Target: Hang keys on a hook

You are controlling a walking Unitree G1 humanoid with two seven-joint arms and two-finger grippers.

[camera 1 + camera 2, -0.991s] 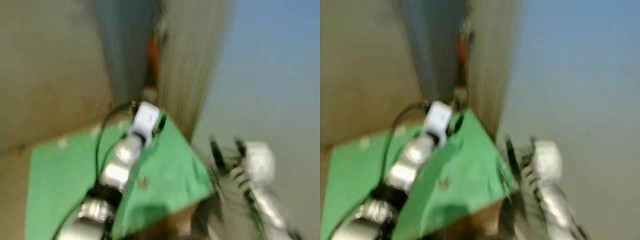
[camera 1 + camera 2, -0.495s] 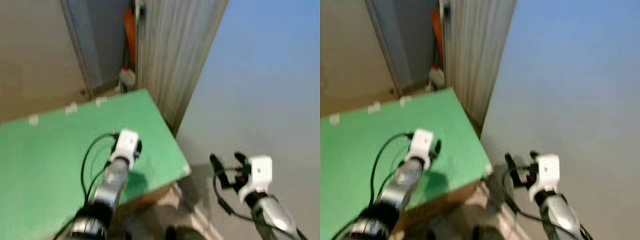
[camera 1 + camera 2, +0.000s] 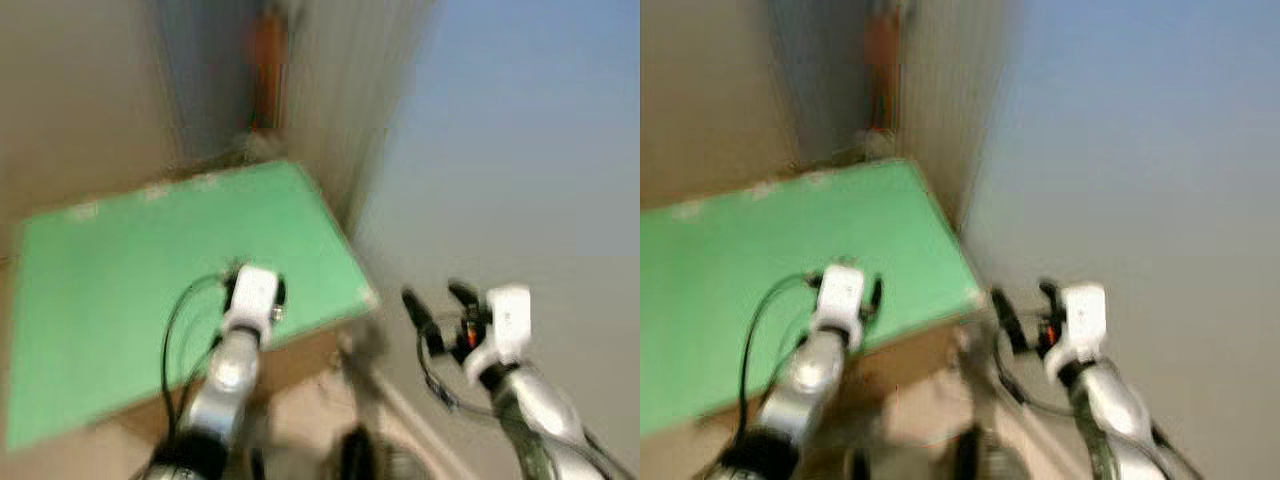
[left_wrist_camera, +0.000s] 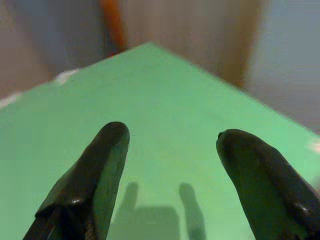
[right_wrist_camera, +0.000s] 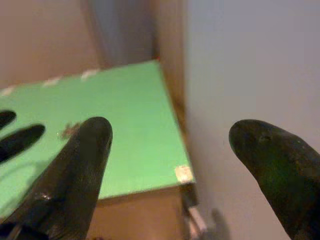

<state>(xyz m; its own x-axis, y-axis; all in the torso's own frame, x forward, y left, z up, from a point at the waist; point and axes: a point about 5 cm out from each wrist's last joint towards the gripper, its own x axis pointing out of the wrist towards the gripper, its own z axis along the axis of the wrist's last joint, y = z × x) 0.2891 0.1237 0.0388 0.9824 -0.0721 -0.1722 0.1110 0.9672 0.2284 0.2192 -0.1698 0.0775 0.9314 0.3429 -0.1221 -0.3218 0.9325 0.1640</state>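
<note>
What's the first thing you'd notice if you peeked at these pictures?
The big bright green tabletop jumps out first, spreading across the left side in front of the robot. The left gripper hovers open over it, casting finger shadows on the green. Off the table's right edge, the right gripper is open and empty beside a plain wall.

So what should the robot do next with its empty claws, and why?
Probably lower the left gripper toward the small dark thing on the green tabletop; it might be the keys, though it is too blurred to tell. Both grippers are open and hold nothing, and the right gripper is off past the table's edge.
</note>
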